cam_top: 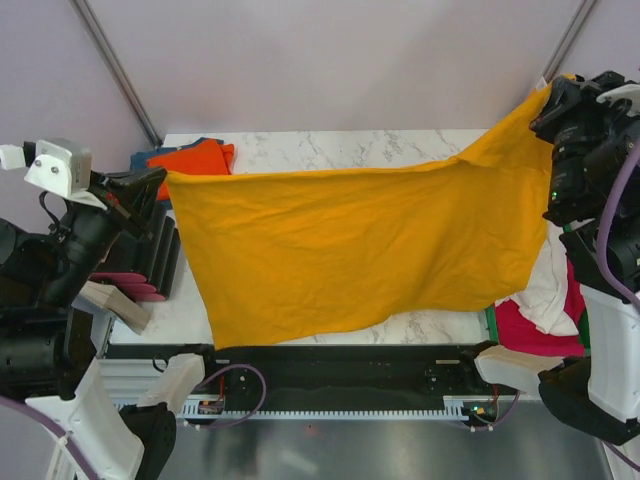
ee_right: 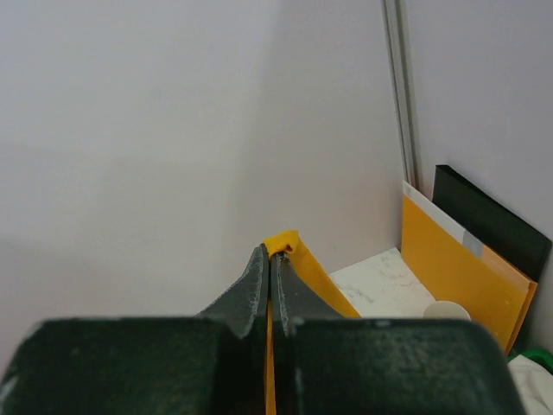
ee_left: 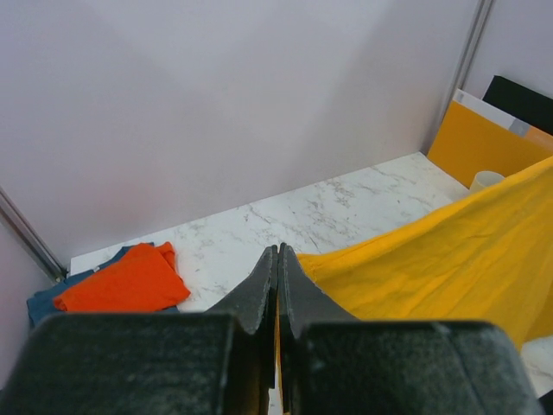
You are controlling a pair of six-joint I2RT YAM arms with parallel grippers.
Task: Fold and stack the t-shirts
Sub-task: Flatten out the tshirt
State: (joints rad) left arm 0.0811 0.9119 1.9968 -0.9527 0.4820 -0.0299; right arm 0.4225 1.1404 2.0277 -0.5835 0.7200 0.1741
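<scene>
A large mustard-yellow t-shirt (cam_top: 360, 250) hangs stretched in the air above the marble table (cam_top: 320, 150), held at two corners. My left gripper (cam_top: 160, 180) is shut on its left corner; in the left wrist view the cloth (ee_left: 449, 259) runs off to the right from the pinched fingertips (ee_left: 278, 252). My right gripper (cam_top: 548, 95) is shut on the raised right corner, and a bit of yellow cloth (ee_right: 285, 242) pokes out above its tips (ee_right: 270, 252). A folded orange tee (cam_top: 195, 160) lies on a teal-blue one (cam_top: 150, 158) at the table's back left. White (cam_top: 550, 290) and magenta (cam_top: 530, 335) tees lie piled at the right.
A stiff orange-brown envelope (ee_right: 458, 268) and a black board (ee_right: 492, 216) lean on the wall at the back right, with a pale round object (ee_right: 448, 311) in front. Dark and pink folded items (cam_top: 150, 260) sit at the table's left edge. Metal frame posts (cam_top: 115, 70) rise behind.
</scene>
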